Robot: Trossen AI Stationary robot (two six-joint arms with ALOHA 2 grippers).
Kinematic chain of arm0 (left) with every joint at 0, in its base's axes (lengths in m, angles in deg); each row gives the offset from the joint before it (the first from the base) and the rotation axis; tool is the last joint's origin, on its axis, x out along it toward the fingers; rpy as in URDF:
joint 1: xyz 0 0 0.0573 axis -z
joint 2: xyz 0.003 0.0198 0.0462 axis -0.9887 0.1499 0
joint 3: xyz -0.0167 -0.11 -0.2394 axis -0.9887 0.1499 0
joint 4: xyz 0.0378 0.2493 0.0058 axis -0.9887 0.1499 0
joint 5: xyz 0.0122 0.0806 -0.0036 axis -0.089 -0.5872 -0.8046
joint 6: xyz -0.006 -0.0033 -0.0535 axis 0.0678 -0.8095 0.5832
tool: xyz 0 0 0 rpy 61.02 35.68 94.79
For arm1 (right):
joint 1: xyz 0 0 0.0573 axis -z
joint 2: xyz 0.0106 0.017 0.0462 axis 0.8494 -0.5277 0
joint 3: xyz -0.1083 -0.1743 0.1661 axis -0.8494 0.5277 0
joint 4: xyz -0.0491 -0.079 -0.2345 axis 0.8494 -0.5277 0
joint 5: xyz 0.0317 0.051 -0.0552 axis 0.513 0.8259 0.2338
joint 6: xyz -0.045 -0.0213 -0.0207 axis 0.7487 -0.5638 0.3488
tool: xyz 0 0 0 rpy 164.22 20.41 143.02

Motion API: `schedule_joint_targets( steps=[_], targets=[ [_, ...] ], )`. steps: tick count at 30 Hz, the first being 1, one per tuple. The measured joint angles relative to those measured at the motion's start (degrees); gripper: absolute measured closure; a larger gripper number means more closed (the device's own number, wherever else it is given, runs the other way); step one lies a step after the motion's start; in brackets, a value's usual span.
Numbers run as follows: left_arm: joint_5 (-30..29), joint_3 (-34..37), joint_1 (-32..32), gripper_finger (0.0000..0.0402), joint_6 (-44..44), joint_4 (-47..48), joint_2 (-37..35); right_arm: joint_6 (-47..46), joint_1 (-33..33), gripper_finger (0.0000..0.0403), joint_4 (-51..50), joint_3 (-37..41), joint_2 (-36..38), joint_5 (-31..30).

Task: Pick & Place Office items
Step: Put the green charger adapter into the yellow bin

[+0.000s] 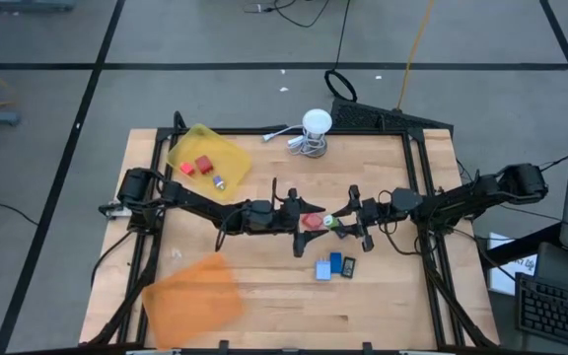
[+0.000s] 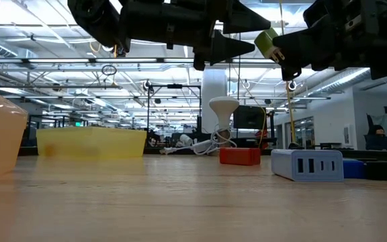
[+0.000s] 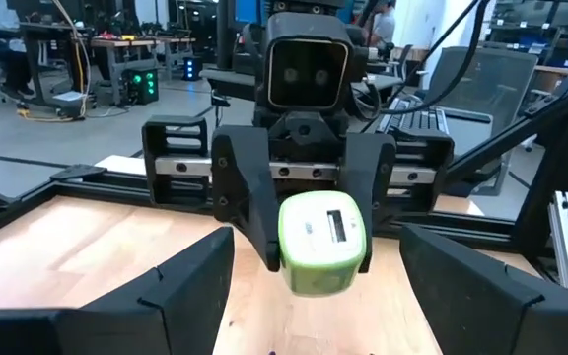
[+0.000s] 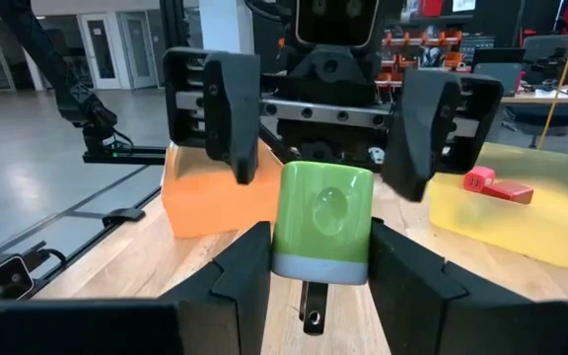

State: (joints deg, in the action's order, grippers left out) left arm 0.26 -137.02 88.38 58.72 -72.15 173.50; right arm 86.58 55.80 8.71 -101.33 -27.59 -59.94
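Observation:
A small green block with a white end (image 3: 321,242) hangs in mid-air over the table's middle, with my right gripper (image 4: 320,247) shut on it. My left gripper (image 1: 307,219) faces it from the left, open. Its fingers (image 3: 190,276) stand wide on either side of the block's free end and do not touch it. Below them a red piece (image 2: 239,156) lies on the wood. Two blue pieces (image 1: 329,266) and a black one (image 1: 349,265) lie nearer the front edge. The yellow tray (image 1: 227,150) holds two red pieces (image 1: 197,166) and a grey one (image 1: 219,181). My right gripper pinches the green block by its two opposite sides (image 4: 286,232), one finger on each. The fingers reach in level from the table's right. The block is lifted clear of the table and sticks out past the fingertips toward my left gripper.
A white round object with a coiled cable (image 1: 315,128) stands at the far edge. An orange tray (image 1: 193,301) lies at the near left corner. A grey-blue block with ports (image 2: 308,165) lies on the table to the right of the red piece.

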Motion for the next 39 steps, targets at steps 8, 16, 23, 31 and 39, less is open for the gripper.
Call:
schedule_joint_targets(
  steps=[8,16,23,31,39],
  targets=[
    [-0.40,-0.79,-0.04,0.0108,1.17,-0.06,1.17,0.68,0.00,0.0266,-0.01,0.00,0.00,0.00],
    [-0.01,-4.55,-0.20,0.0108,0.30,2.08,3.28,0.44,-0.02,0.0266,-0.78,-0.04,0.02,0.04],
    [0.05,-4.46,-0.52,0.0108,0.38,3.31,2.99,0.25,0.00,0.0266,-0.86,-0.04,0.00,0.15],
    [0.12,-4.46,-0.66,0.0112,0.89,3.99,2.99,0.42,-0.01,0.0266,-0.86,-0.04,0.00,0.09],
    [0.32,-4.46,-0.60,0.0211,0.89,3.84,2.99,0.72,0.00,0.0266,-0.96,-0.04,0.00,0.02]
  ],
)
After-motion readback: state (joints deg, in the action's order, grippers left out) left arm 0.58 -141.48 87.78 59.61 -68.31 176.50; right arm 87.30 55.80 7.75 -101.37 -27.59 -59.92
